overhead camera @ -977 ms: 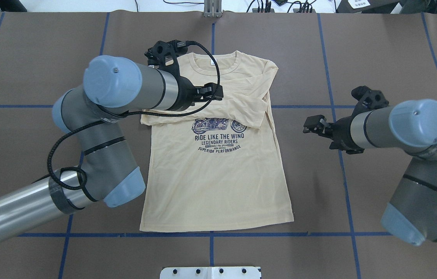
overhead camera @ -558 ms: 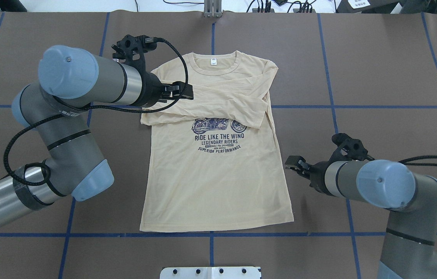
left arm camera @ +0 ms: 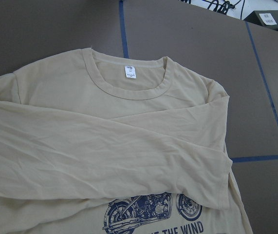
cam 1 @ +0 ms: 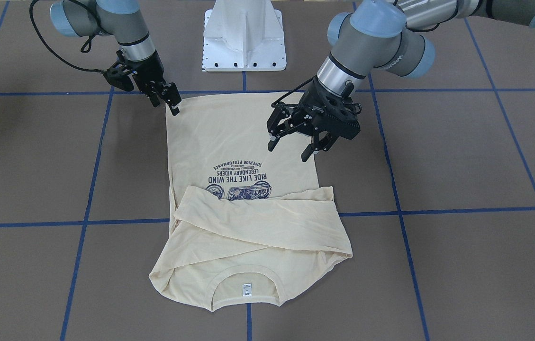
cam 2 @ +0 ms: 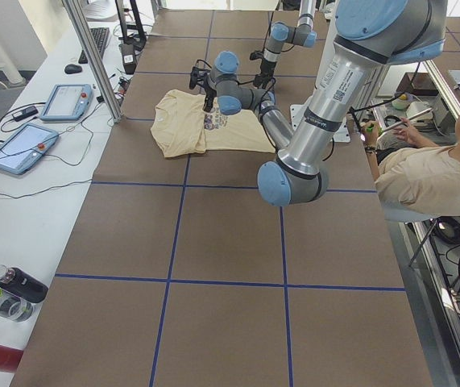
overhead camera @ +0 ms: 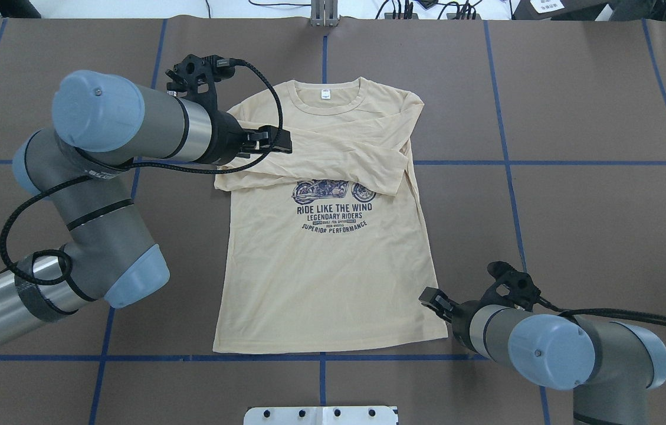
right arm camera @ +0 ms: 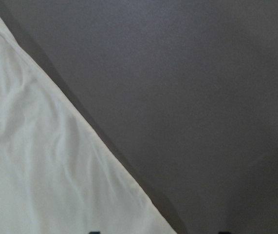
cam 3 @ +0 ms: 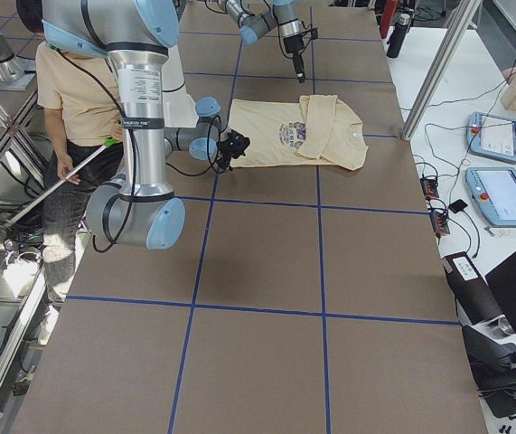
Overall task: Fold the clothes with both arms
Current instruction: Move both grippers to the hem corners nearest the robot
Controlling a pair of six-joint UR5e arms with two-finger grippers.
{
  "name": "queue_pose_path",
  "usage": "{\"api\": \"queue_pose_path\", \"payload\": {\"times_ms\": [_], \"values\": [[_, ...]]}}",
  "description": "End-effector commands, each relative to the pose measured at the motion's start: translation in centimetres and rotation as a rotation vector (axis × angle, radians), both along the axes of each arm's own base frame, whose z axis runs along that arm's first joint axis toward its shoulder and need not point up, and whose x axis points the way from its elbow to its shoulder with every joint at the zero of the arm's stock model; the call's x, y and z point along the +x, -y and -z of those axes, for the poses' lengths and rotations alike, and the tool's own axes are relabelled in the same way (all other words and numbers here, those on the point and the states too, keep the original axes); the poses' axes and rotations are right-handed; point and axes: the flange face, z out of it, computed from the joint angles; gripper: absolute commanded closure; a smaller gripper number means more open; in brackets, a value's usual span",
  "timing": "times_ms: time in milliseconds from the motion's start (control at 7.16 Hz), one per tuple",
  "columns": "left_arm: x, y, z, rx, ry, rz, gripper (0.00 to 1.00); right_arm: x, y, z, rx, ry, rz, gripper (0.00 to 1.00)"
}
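We find the table (overhead camera: 592, 88) lit evenly and brightly from above, and its matte brown surface throws no glare. Shadows beneath the arms (overhead camera: 132, 124) are soft and faint. The overhead, front and left wrist views are sharp. The right wrist view is blurred: there the shirt (right arm camera: 41, 161) washes out almost to white, a dark shadow runs along its edge, and the lower right corner dims. In the side views, straight lines lean near the edges.

The shirt (overhead camera: 333, 271) bore the words RIDE LIKE THE WIND, LEGENDARY RIDERS, SUPERIOR PERFORMANCE. The neck label (left arm camera: 130, 71) was unreadable.
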Motion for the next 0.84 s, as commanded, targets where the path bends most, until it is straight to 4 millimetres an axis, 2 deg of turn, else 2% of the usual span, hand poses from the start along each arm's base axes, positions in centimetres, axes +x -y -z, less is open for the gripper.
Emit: {"api": "queue_pose_path", "payload": {"times_ms": [0, 279, 419, 558, 698], "values": [[0.00, -0.07, 0.06, -0.004, -0.003, 0.001, 0.12, -0.71, -1.37, -0.28, 0.002, -0.020, 0.009, 0.16], [0.10, -0.13, 0.03, -0.005, -0.005, -0.001, 0.10, -0.85, -1.84, -0.18, 0.001, -0.019, 0.019, 0.18], [0.11, -0.13, 0.03, -0.004, -0.004, -0.002, 0.10, -0.99, -2.14, -0.29, 0.000, -0.027, 0.025, 0.22], [0.14, -0.10, -0.13, -0.006, -0.002, -0.002, 0.10, -1.06, -2.21, -0.21, 0.001, -0.026, 0.027, 0.35], [0.22, -0.04, -0.14, -0.006, -0.002, -0.002, 0.10, -0.90, -2.22, 0.16, 0.003, -0.018, 0.026, 0.57]]}}
